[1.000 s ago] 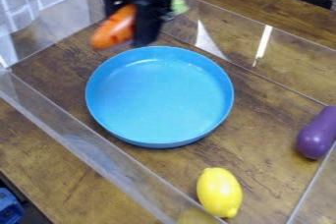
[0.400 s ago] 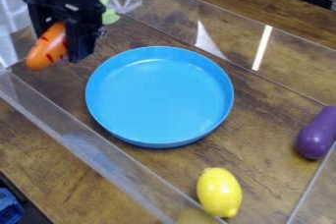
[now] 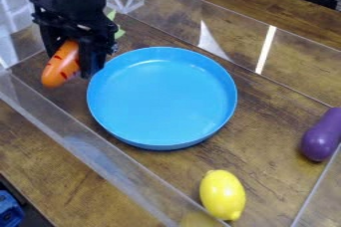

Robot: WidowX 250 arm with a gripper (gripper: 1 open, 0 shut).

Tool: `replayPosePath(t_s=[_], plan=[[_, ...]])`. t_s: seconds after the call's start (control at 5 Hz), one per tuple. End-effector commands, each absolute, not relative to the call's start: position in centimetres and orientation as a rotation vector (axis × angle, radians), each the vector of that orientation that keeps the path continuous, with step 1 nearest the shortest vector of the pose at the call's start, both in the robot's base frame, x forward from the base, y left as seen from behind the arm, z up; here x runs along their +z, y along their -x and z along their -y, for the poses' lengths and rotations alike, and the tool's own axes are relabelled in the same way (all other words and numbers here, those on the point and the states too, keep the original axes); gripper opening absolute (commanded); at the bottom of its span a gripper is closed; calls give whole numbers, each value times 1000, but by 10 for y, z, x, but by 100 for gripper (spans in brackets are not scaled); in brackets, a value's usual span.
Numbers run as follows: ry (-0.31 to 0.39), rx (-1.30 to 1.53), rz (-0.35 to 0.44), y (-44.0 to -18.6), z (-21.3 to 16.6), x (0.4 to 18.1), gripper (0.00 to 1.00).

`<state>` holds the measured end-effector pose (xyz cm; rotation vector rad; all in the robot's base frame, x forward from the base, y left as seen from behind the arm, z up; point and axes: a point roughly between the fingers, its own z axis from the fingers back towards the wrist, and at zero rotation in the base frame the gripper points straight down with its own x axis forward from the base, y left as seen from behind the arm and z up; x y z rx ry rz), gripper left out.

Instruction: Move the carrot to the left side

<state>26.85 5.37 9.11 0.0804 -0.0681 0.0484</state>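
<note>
Black gripper (image 3: pixel 70 56) hangs over a dark wood-grain table (image 3: pixel 280 92) walled by clear glossy panels (image 3: pixel 80 136), its jaws clamped on the ridged orange carrot (image 3: pixel 59 67), held just left of the smooth round blue plate (image 3: pixel 163 97).

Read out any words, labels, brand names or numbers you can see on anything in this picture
None: no readable text, label, brand or number shows on the carrot, blue plate, lemon, eggplant or pincer.
</note>
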Motion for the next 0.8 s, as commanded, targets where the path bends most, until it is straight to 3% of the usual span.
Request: replayPosePath(t_s=[0.0, 0.6], plan=[[-79, 42, 147, -262, -55, 116, 0], [-38, 18, 183, -253, -46, 130, 0]])
